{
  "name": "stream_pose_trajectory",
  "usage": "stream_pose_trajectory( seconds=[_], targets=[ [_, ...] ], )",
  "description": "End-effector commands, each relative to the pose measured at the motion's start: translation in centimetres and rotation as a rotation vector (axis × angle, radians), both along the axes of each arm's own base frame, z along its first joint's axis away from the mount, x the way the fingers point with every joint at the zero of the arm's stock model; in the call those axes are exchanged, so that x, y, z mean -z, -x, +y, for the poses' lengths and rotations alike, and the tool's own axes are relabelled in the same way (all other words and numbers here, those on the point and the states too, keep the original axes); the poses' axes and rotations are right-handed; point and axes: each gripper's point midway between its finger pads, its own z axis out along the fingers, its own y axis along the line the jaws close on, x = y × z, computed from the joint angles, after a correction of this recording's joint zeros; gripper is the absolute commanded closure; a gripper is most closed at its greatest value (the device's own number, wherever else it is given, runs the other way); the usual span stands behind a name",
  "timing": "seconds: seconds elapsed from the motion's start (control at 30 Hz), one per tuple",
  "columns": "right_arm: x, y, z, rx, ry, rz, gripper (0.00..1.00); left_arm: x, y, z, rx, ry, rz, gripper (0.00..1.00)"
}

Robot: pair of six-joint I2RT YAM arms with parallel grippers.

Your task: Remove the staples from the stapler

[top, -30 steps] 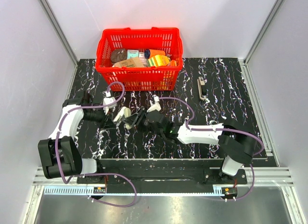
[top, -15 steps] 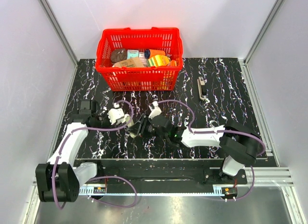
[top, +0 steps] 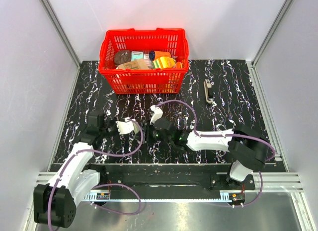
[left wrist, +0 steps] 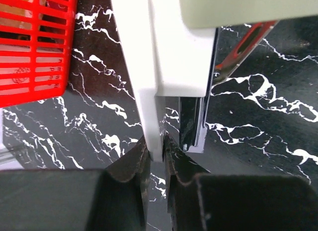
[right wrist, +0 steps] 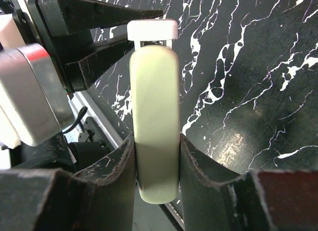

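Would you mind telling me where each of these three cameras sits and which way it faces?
Top external: fixed above and behind the bases, looking down at the marbled mat and red basket; shows the left arm and right arm.
Left wrist: on the left arm, looking along the left end effector, shut on a white end piece.
Right wrist: on the right arm, looking along the right end effector, shut on a pale green bar; the left end effector shows too.
Shared: both wrist views show the bar.

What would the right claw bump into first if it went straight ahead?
Probably the left claw: it pinches the white cap at the far end of the pale green bar the right claw holds. Depth is unclear.
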Motion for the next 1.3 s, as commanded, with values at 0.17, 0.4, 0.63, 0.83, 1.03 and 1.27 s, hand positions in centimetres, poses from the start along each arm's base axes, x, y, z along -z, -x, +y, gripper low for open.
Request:
stream_pose_trajectory(
  seconds=[0.17, 0.4, 0.63, 0.83, 1.03, 1.27],
  targets=[
    [-2.5, -3.0, 0.8, 0.036, 0.021, -0.142, 1.00, -2.1, -2.8, 1.3, 0.030, -0.145, -0.355, 1.00],
    [-2.1, -3.6, 1.5, 0.030, 0.051, -0.162, 1.00, -2.3, -3.4, 1.5, 0.039, -0.189, -0.407, 1.00],
    [-1.9, -3.8, 1.8, 0.029, 0.056, -0.163, 1.00, -1.8, -3.0, 1.5, 0.084, -0.255, -0.463, 1.00],
    [-1.5, -3.8, 1.8, 0.031, 0.057, -0.156, 1.00, -1.3, -2.6, 1.5, 0.106, -0.293, -0.469, 1.00],
    [-1.3, -3.6, 1.2, 0.032, 0.069, -0.153, 1.00, -0.6, -2.5, 2.0, 0.131, -0.367, -0.472, 1.00],
    [-0.1, -3.4, 0.7, 0.036, 0.084, -0.127, 1.00, 0.1, -1.8, 2.3, 0.220, -0.497, -0.557, 1.00]
  ],
)
